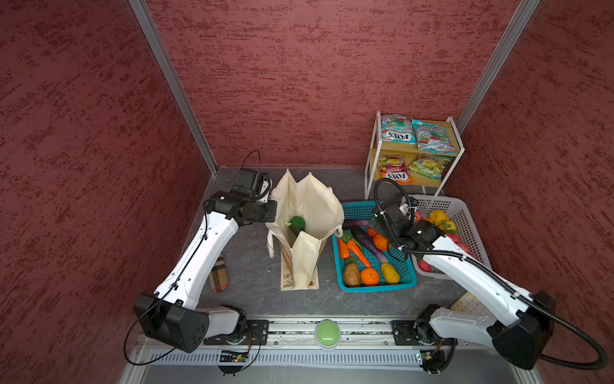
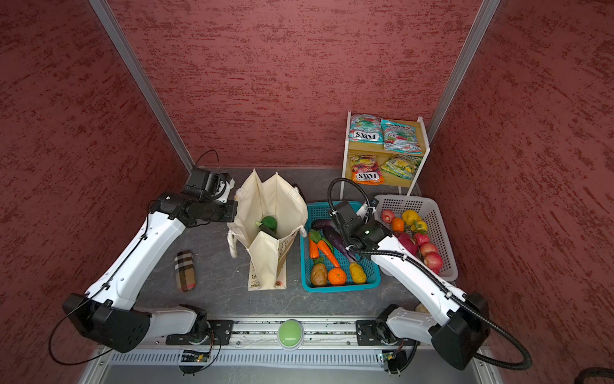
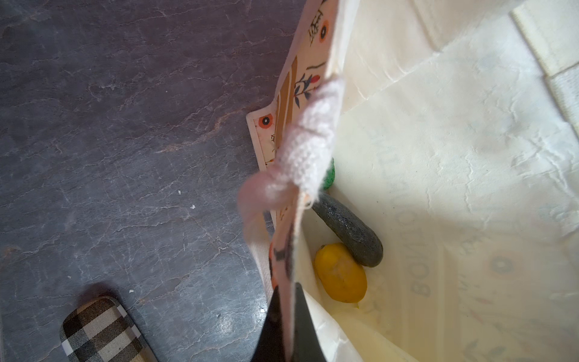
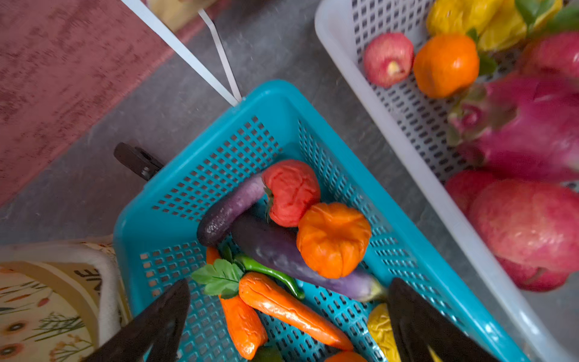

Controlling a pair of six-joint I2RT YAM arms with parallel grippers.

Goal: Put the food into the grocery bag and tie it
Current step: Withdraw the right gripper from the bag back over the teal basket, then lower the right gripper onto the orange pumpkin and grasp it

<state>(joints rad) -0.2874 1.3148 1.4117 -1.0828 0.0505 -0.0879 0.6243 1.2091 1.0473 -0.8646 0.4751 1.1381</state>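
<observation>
Two grippers in view. My left gripper is clamped on the bag rim. The bag stands upright mid-table, three food pieces inside. My right gripper hangs, jaws apart, over the teal basket by the pumpkin. At the back, packets lie on the shelf.

A teal plastic basket sits under the jaws of the right gripper, with a white plastic basket just beside it. A plaid pouch lies on the grey slate tabletop, to one side of the jaws of the left gripper. A two-tier shelf rack stands beyond the baskets.
</observation>
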